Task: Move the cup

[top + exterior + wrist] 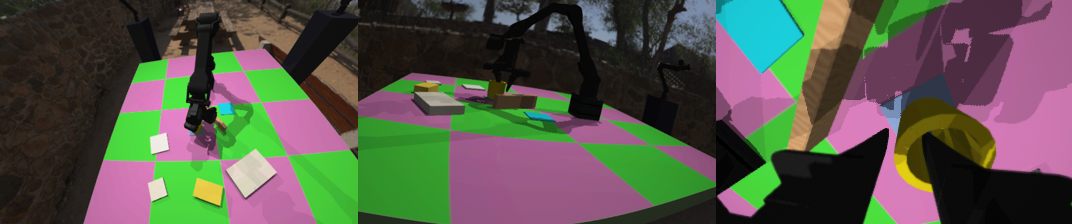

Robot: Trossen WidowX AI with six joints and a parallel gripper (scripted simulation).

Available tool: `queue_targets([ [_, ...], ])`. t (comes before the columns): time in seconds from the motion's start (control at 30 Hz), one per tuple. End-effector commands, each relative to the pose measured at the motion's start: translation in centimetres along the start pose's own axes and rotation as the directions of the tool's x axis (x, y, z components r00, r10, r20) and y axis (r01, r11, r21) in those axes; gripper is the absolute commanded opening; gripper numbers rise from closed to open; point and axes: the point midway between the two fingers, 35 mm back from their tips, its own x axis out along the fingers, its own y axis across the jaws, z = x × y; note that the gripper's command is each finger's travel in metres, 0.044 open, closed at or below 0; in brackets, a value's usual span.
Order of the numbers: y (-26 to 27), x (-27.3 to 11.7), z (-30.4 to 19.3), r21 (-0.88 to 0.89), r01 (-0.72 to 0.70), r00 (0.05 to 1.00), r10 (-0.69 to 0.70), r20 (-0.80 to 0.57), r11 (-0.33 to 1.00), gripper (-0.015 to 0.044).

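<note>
Cup (496,89) between fingers, wooden block (514,101) just beside, cyan pad (539,116) beyond

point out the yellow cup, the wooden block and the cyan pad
yellow cup (912,147), wrist view, on its near rim
wooden block (514,101), exterior view, on its long side face
cyan pad (226,109), top view, on its top face
</note>
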Motion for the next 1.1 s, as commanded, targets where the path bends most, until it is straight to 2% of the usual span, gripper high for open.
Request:
queue_targets([
  [0.0, 0.39, 0.38, -0.05, -0.003, -0.011, 1.0, 0.011, 0.0, 1.0, 0.0167],
  [0.27, 0.39, 0.38, -0.05, -0.003, -0.011, 1.0, 0.011, 0.0, 1.0, 0.0167],
  [1.07, 0.13, 0.18, -0.03, 0.0, -0.004, 1.0, 0.004, -0.001, 1.0, 0.0],
])
